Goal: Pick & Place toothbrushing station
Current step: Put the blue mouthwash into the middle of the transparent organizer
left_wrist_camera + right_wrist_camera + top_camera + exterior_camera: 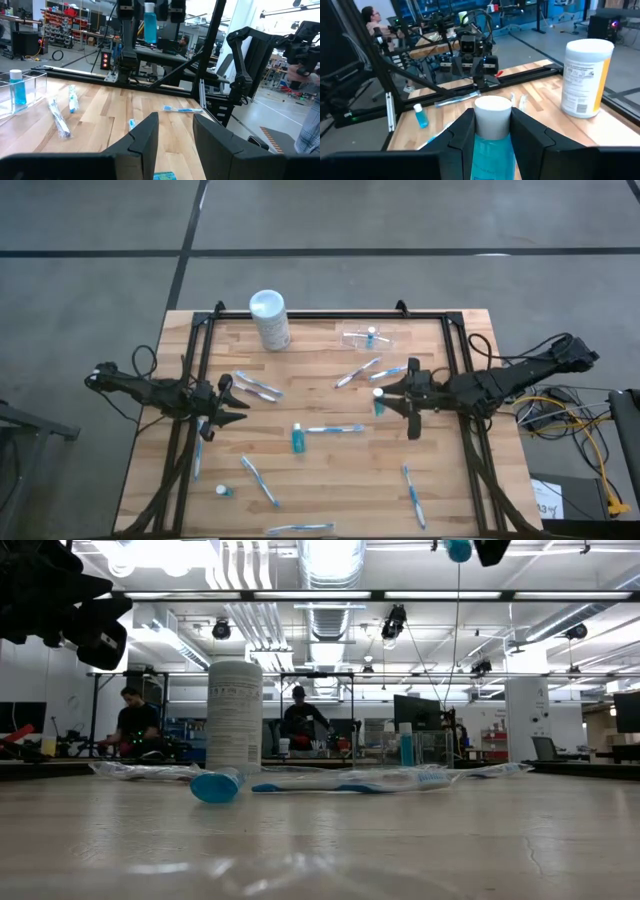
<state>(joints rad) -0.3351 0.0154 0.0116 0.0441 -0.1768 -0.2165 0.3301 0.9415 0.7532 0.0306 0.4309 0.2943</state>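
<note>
Worktop (330, 470) of pale wood carries the clear plastic toothbrushing station (368, 336) near its far edge, where we see the right pincer (384, 397) clamped on a white-capped blue tube (492, 132) and the left pincer (238, 406) with fingers apart, empty.

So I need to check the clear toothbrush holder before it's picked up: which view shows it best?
The left wrist view: the clear holder shows its walls and a blue bottle inside. The high view shows it faintly near the far edge. The low and right wrist views don't show it clearly.
</note>
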